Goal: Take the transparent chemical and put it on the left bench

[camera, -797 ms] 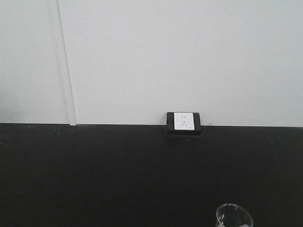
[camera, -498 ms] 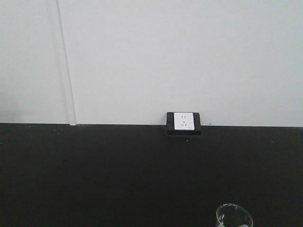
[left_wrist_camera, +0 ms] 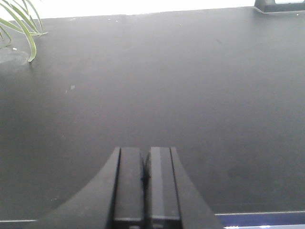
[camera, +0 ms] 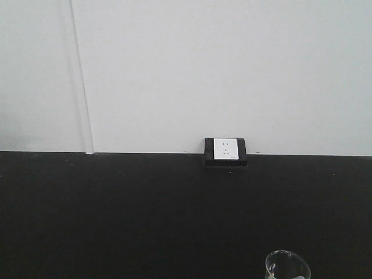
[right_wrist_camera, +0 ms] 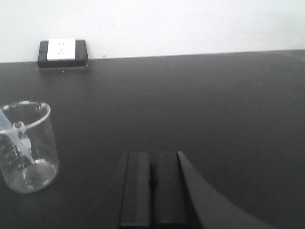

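Currently on view, items counted:

Table (camera: 116, 215), one: flat matte black top, its back edge meeting a plain white wall (camera: 221, 70).

Transparent chemical (camera: 288, 265), one: a small clear glass beaker with a thin round rim, standing upright on the table, well apart from the back edge. The front view's lower border cuts it off, so only the rim and upper wall show there. The right wrist view shows it whole, with printed graduation marks and a pale slanted streak inside that cannot be identified.

Wall socket (camera: 225, 149), one: white face in a black frame, set at the table's back edge against the wall.

Plant leaves (left_wrist_camera: 19, 24), a few green blades reaching over the table near its back edge; the plant itself is out of frame.

Right tool (right_wrist_camera: 151, 157), one: fingers clenched together, holding nothing, poised over the table beside the beaker and apart from it.

Left tool (left_wrist_camera: 146, 155), one: fingers clenched together, holding nothing, over bare table.
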{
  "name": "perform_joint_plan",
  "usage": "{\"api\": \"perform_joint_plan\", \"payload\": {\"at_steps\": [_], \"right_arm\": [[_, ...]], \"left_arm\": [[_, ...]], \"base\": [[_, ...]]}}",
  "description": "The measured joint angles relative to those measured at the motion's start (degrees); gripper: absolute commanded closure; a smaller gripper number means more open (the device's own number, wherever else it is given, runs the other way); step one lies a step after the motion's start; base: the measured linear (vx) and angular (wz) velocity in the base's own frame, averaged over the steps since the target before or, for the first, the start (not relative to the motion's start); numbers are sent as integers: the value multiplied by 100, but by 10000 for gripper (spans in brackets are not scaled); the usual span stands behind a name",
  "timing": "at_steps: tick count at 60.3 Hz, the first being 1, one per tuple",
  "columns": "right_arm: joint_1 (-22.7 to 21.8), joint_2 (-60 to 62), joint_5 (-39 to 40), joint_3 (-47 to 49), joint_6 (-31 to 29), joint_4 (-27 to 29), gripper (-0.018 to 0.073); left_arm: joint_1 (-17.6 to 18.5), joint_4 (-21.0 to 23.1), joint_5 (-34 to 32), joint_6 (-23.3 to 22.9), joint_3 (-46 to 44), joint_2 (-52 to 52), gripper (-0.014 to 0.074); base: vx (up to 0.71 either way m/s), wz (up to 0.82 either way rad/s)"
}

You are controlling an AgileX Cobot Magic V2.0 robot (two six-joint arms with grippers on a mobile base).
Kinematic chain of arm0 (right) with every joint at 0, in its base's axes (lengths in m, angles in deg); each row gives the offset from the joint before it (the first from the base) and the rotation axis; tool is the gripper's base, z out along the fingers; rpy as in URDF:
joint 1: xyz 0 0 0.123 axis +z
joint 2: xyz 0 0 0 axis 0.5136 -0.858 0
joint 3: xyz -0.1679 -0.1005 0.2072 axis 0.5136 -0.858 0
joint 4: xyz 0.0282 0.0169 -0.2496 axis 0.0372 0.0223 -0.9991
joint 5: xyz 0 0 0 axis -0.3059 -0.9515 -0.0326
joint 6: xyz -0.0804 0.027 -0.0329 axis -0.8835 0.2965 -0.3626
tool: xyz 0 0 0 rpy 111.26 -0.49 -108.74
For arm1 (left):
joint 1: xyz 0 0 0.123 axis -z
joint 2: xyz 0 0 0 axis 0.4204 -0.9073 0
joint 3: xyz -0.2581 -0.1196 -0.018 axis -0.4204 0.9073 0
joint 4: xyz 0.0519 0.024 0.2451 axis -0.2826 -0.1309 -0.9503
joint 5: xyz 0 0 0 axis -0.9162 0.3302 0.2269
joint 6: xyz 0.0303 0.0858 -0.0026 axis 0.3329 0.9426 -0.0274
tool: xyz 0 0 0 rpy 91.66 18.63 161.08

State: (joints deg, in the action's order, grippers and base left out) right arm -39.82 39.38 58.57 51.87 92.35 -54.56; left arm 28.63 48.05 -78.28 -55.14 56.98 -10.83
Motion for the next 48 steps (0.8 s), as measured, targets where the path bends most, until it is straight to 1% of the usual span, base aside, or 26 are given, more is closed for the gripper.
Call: {"api": "perform_joint_plan", "payload": {"at_steps": [8,13,16,19,24,29,33,41,48], "right_arm": [[0,0,842,-1,0,0,566],[0,0,1861,-1,71,19,566],[0,0,2044,109,229,19,566],[0,-19,1997,310,418,13,566],[0,-284,1553,892,687,-23,566],[0,-846,935,1507,789,-82,566],[0,-1444,653,1970,832,-95,566],[0,-2294,471,2544,851,-106,566],[0,-2733,641,2742,864,-111,566]], "left_arm": [[0,0,0,0,0,0,600],[0,0,0,0,0,0,600],[0,0,0,0,0,0,600],[0,0,0,0,0,0,600],[0,0,0,0,0,0,600],[0,0,0,0,0,0,600],[0,0,0,0,0,0,600],[0,0,0,0,0,0,600],[0,0,0,0,0,0,600]], "base": [[0,0],[0,0],[0,0],[0,0],[0,0],[0,0],[0,0],[0,0],[0,0]]}}
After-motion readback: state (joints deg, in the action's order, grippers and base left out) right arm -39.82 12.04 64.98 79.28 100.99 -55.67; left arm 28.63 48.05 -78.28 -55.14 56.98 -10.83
